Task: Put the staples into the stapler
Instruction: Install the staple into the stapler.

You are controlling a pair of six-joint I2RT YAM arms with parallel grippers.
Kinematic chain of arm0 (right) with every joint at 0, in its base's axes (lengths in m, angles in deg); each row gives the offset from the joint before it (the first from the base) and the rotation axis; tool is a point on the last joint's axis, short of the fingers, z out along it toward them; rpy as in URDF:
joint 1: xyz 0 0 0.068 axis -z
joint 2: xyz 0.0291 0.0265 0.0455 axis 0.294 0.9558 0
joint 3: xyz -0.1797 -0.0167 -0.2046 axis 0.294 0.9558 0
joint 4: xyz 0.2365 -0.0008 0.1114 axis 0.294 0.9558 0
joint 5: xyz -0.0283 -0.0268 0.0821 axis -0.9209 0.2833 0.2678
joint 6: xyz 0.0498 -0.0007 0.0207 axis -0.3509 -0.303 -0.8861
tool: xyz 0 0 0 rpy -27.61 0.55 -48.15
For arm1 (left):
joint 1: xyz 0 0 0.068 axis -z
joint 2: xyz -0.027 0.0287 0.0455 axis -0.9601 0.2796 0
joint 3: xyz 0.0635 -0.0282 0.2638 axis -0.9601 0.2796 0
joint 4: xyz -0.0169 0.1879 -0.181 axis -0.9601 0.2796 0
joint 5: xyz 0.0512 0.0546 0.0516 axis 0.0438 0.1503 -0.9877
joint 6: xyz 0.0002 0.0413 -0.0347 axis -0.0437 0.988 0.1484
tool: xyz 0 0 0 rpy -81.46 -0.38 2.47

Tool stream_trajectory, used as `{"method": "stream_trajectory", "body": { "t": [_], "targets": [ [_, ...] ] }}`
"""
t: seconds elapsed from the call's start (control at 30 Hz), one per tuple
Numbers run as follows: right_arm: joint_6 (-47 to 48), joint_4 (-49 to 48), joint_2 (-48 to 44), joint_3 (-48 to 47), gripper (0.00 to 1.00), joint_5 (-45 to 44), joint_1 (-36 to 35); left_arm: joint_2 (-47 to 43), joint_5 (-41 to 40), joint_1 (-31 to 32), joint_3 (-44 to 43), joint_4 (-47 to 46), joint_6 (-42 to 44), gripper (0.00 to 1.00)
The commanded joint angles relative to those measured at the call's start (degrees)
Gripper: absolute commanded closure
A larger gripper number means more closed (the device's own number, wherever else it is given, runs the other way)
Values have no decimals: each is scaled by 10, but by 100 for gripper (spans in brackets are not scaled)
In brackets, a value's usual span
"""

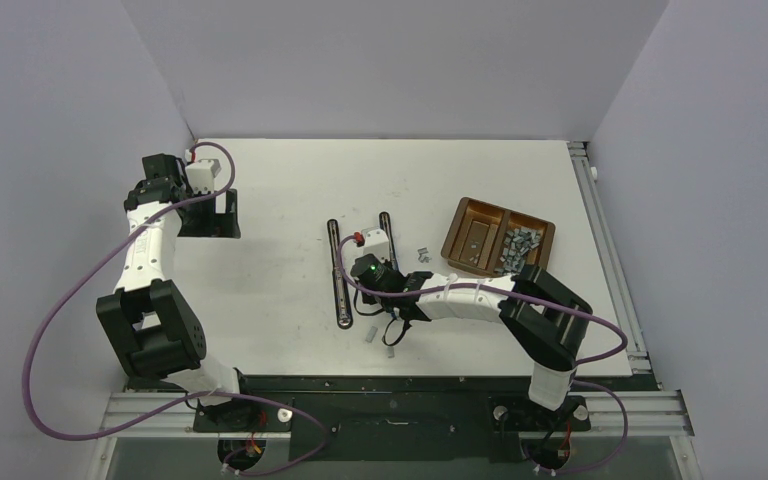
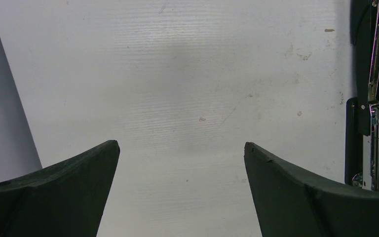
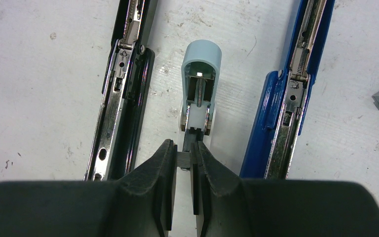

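Note:
Three staplers lie opened side by side in the right wrist view: a black stapler (image 3: 123, 89) on the left, a small light-blue stapler (image 3: 200, 84) in the middle and a blue stapler (image 3: 291, 94) on the right. My right gripper (image 3: 183, 150) is shut on a short grey strip of staples (image 3: 183, 159), held just at the near end of the small stapler's open channel. From above, the right gripper (image 1: 375, 275) sits between the long staplers (image 1: 340, 270). My left gripper (image 1: 210, 213) hangs open and empty far to the left; its fingers (image 2: 79, 187) frame bare table.
A brown two-compartment tray (image 1: 475, 237) with several staple strips stands right of the staplers. Loose staples (image 1: 422, 256) lie between tray and staplers, and more loose staples (image 1: 370, 335) lie nearer the arm bases. The black stapler (image 2: 370, 98) shows at the right edge of the left wrist view.

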Motion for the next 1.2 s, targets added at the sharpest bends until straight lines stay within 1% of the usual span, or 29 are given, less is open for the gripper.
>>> {"method": "stream_trajectory", "body": {
  "t": [0.0, 0.97, 1.0, 1.17],
  "targets": [
    [5, -21, -3, -14, 91, -15, -4, -24, 0, -5, -2, -14, 6, 4],
    [-3, -22, 9, 8, 91, -20, 0, -24, -1, -5, -5, -13, 7, 4],
    [-3, -36, 10, 8, 91, -19, 1, -24, -1, -5, -5, -13, 7, 4],
    [-3, -40, 11, 7, 91, -15, 0, -24, -1, -5, -4, -13, 8, 4]
  ]
}}
